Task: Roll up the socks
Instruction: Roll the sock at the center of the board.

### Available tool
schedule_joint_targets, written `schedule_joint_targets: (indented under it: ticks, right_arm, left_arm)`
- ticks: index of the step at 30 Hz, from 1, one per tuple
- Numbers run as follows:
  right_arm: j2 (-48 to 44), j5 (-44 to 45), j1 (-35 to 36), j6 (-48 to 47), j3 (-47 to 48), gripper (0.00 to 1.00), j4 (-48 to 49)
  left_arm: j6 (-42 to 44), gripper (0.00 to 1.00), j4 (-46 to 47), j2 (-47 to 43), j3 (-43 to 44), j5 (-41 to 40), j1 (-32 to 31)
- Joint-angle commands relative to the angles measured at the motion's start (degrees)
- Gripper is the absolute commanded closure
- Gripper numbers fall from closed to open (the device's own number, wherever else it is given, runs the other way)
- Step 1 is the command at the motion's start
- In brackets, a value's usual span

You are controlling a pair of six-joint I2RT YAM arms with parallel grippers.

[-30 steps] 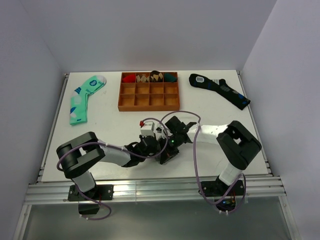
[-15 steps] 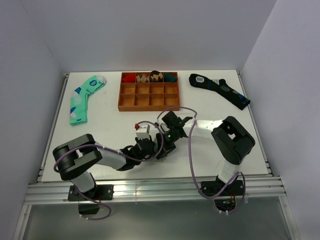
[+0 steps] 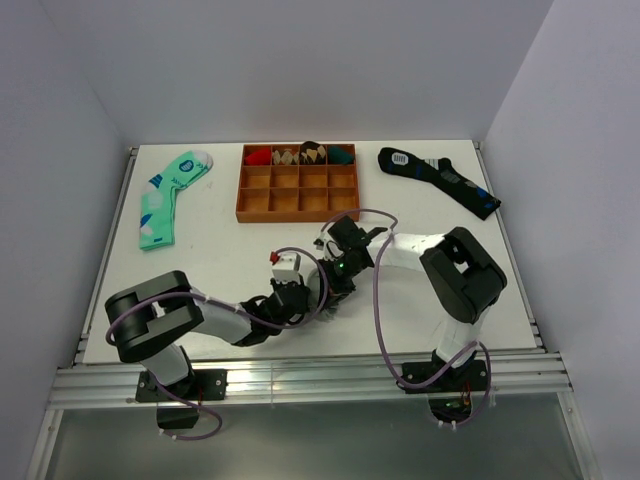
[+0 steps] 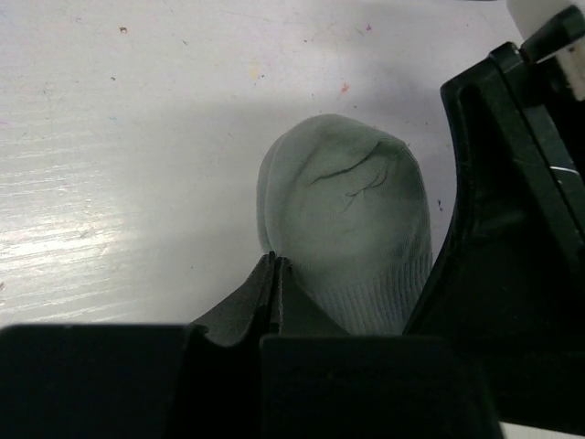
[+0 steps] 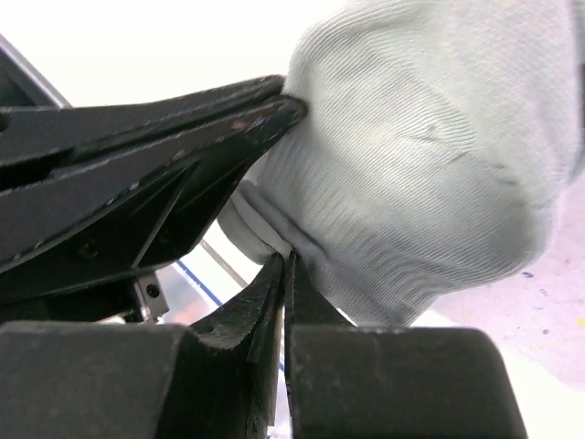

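Note:
The socks (image 4: 347,215) are a small light-grey knit bundle (image 5: 430,155) with a ribbed cuff, held low over the white table. My left gripper (image 4: 275,265) is shut, its tips pinching the bundle's lower left edge. My right gripper (image 5: 286,261) is shut too, its tips meeting at the fold by the cuff. The left gripper's black fingers (image 5: 183,128) reach the bundle from the left in the right wrist view. From above, both grippers (image 3: 330,278) meet mid-table and hide the socks.
A brown wooden divided tray (image 3: 297,217) stands at the back centre, with rolled socks in its far row. A mint-green patterned sock (image 3: 165,200) lies at the back left. A long dark navy sock (image 3: 440,180) lies at the back right.
The right wrist has shifted slightly away from the near edge, toward the tray. The right arm has folded in closer. Both grippers have stayed shut.

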Motion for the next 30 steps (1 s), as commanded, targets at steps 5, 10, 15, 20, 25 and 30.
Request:
schedule_joint_targets:
  ticks: [5, 10, 15, 20, 25, 30]
  right_arm:
    - [1.4, 4.7, -0.3, 0.3, 2.0, 0.95, 0.2]
    - [2.6, 5.2, -0.3, 0.3, 1.9, 0.92, 0.3]
    - [3.3, 4.1, -0.2, 0.3, 2.0, 0.92, 0.5]
    - [3.7, 4.3, -0.2, -0.4, 3.0, 0.92, -0.7]
    - [4.0, 4.2, -0.2, -0.9, 3.6, 0.91, -1.4]
    - [4.4, 3.9, -0.2, -1.2, 3.8, 0.91, -1.6]
  left_arm:
    - [1.2, 1.0, -5.4, -1.2, -3.1, 1.2, -1.0]
    - [1.9, 0.95, -4.9, -2.8, -3.8, 1.5, -1.6]
    - [1.4, 0.63, -7.1, -5.8, -3.9, -0.7, -1.9]
    - [2.4, 0.55, -5.5, -12.1, -6.5, -1.0, -2.7]
    - [4.8, 0.58, -1.8, -15.7, -8.8, -1.1, -4.8]
    - [6.2, 0.55, 2.0, -16.1, -10.6, 0.5, -5.7]
